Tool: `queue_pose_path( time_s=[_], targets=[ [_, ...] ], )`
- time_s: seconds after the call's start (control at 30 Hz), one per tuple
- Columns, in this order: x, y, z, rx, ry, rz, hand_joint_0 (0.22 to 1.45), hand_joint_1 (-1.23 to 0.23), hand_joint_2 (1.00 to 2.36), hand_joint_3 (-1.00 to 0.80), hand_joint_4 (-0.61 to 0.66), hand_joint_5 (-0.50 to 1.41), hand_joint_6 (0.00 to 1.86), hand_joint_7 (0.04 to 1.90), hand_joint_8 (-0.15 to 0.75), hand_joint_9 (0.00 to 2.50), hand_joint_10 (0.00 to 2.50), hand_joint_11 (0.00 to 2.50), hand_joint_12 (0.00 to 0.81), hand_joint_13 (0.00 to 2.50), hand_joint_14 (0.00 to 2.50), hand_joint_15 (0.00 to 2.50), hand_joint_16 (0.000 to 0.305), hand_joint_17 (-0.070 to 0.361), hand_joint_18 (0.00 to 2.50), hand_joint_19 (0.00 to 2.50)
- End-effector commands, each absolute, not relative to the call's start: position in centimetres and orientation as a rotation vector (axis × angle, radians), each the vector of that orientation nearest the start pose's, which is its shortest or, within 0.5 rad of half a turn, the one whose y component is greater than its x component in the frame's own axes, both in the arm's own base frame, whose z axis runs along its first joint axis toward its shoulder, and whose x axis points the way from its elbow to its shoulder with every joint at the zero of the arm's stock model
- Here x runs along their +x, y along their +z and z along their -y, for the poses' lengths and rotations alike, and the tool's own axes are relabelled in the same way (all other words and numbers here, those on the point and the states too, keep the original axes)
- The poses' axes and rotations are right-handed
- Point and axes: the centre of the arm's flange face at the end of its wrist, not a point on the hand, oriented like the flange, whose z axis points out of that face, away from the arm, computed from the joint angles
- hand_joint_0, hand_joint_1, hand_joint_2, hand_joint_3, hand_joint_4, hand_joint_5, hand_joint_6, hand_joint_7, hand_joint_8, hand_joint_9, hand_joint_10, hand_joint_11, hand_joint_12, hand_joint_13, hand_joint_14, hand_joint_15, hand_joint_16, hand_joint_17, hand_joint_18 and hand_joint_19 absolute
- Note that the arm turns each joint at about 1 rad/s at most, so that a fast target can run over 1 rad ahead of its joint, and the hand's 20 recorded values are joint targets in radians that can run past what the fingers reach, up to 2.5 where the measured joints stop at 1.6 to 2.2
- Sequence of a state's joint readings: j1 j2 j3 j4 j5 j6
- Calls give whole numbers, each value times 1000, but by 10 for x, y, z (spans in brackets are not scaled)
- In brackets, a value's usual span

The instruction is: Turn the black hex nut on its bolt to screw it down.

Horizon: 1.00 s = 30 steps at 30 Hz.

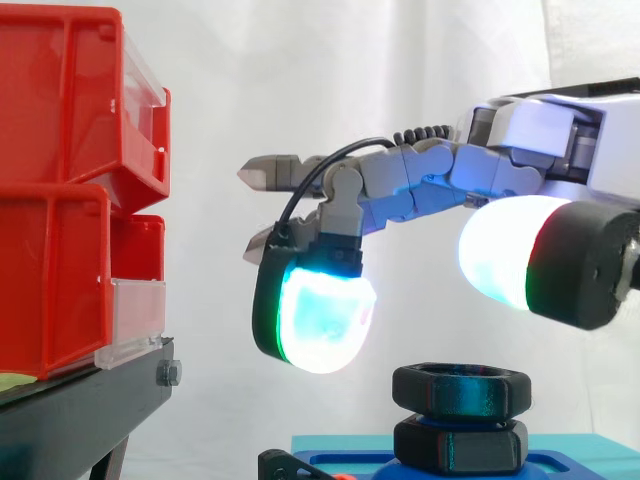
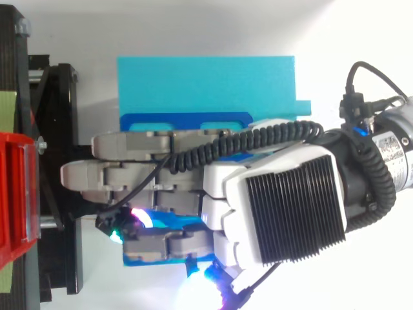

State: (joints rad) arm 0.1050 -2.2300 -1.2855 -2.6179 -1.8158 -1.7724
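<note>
The black hex nut (image 1: pixel 461 389) sits on its bolt, above a second black hex piece (image 1: pixel 460 446) that rests on the blue base (image 1: pixel 560 450). My hand (image 1: pixel 420 185) hovers over it, reaching in from the right. One bent finger hangs its cyan-white fingertip (image 1: pixel 320 320) to the nut's left, a little above its top. The thumb's white pad (image 1: pixel 500 255) floats above and to the nut's right. Neither pad touches the nut, and the hand is open and holds nothing. In the top view the hand (image 2: pixel 277 200) covers the nut; the cyan plate (image 2: pixel 206 81) shows beyond it.
Stacked red bins (image 1: pixel 60 190) stand on a black stand (image 1: pixel 80 410) to the left, close to the outstretched fingers. From above, the red bin (image 2: pixel 13 194) and the stand (image 2: pixel 58 194) lie along the left edge. A white curtain hangs behind.
</note>
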Motion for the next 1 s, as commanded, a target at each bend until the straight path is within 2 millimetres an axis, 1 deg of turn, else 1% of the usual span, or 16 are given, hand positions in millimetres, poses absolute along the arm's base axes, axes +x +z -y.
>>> queue_pose_path(
  time_s=[0.0,0.13,0.4,0.97],
  targets=[
    [741,269,23,-425,106,-1384,505,-84,1000,-500,243,-100,504,1180,296,503,4,121,347,185,0,0,49,111,130,191],
    [741,267,18,-432,115,-1392,505,-87,1000,-500,231,-87,503,1301,298,511,5,137,345,189,0,0,49,110,141,199],
    [740,266,17,-437,121,-1400,506,-88,1000,-500,228,-75,502,1403,301,533,5,138,347,197,0,0,48,109,142,197],
    [740,266,21,-435,117,-1402,507,-92,1000,-500,238,-67,500,1474,306,553,6,156,345,214,0,0,47,107,144,196]
  ],
)
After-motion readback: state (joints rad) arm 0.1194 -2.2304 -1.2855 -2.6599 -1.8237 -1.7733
